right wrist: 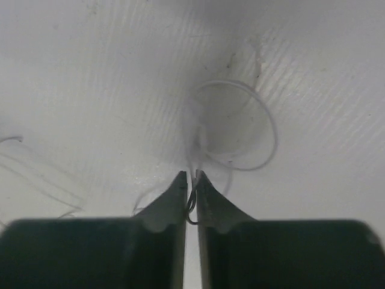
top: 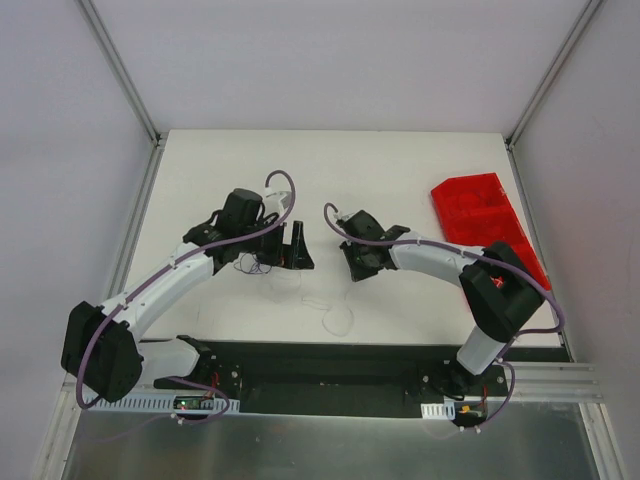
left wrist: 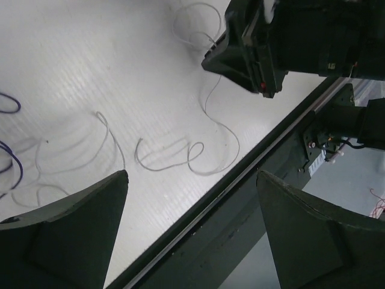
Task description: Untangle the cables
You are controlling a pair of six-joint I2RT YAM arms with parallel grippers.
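Pinching pale cable, right gripper facing left gripper, spread wide; table open toward far edge.

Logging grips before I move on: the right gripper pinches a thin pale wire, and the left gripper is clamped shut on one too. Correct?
Not quite. The left gripper is open, fingers spread wide and holding nothing, as the left wrist view shows. The right gripper does pinch a thin pale wire, as you said.
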